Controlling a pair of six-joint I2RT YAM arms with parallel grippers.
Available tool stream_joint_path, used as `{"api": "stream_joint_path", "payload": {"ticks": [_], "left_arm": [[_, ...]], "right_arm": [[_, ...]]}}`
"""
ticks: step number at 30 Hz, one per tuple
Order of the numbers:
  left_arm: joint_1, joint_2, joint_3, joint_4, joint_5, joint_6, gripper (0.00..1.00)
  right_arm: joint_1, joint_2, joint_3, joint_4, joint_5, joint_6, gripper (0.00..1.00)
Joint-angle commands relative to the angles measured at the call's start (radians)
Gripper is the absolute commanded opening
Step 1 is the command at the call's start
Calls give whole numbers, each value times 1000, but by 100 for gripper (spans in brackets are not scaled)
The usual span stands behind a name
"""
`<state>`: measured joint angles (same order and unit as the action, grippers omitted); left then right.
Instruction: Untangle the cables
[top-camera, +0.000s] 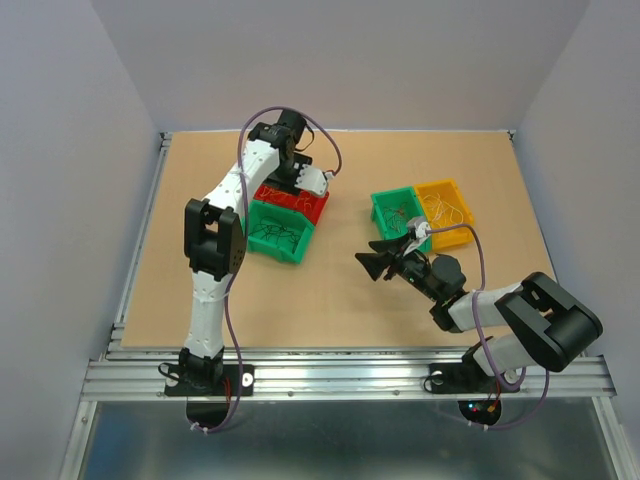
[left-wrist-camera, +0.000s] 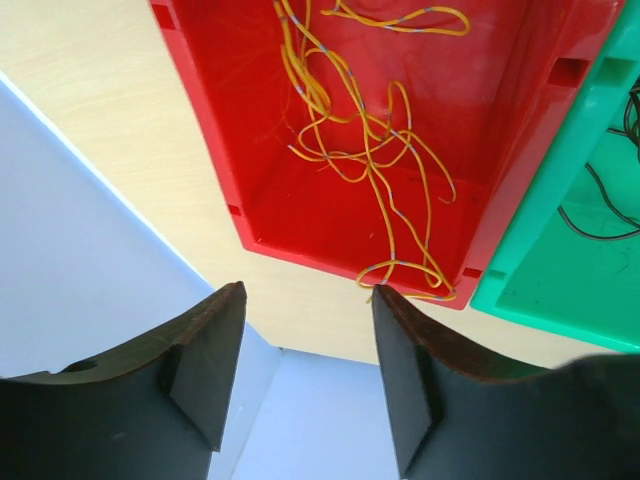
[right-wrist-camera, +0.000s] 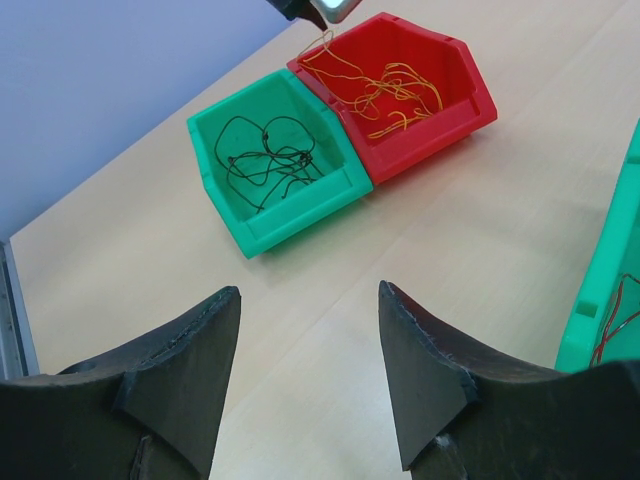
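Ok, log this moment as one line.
left end effector open at red plastic bin of thin yellow wires | right end effector open, empty, above wooden table

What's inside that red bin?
A loose tangle of yellow-orange cables, one loop draped over the rim of the red bin. The left gripper is just beyond the rim in the right wrist view.

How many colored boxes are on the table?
4. On the left, a red bin beside a green bin; on the right, a second green bin beside a yellow bin. None seems hidden.
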<state>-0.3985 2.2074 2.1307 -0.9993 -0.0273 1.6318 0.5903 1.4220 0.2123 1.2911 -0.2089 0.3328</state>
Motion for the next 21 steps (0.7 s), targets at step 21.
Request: {"api": "stream_joint_path", "payload": {"ticks": [21], "left_arm": [[4, 80, -22, 2, 20, -47, 38]], "right_arm": [[3, 26, -14, 246, 6, -1, 63]]}}
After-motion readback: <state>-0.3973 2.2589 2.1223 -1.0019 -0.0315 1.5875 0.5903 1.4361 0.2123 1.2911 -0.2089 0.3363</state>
